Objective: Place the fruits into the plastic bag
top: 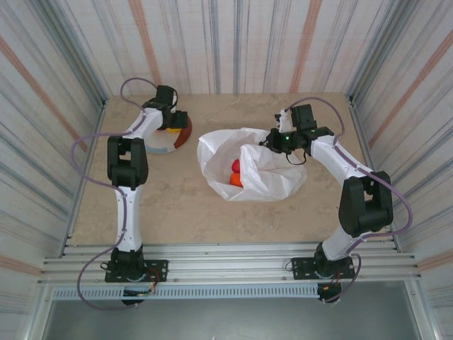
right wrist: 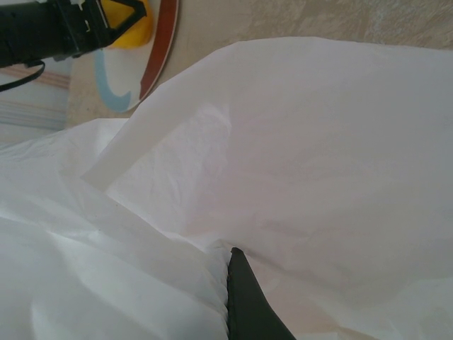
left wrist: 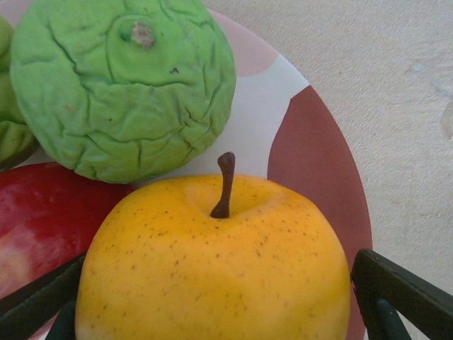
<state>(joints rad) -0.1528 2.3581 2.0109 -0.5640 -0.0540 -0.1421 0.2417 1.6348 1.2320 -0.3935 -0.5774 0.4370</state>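
Note:
On the multicoloured plate (left wrist: 311, 156) lie a yellow fruit (left wrist: 212, 269), a wrinkled green fruit (left wrist: 124, 85) and a red fruit (left wrist: 39, 212). My left gripper (top: 172, 122) is open, one dark finger (left wrist: 396, 290) on each side of the yellow fruit, with a gap at the right one. The white plastic bag (top: 269, 177) lies mid-table with its mouth held up. A red fruit (top: 236, 166) and an orange fruit (top: 236, 180) rest inside it. My right gripper (top: 267, 144) is shut on the bag's rim, its dark finger (right wrist: 244, 304) pinching the film (right wrist: 297, 142).
The plate (top: 182, 136) sits at the back left of the beige table (top: 177, 205); another green fruit (left wrist: 8, 134) peeks in at its left edge. Striped walls enclose the table on three sides. Bare tabletop lies between the plate and the bag.

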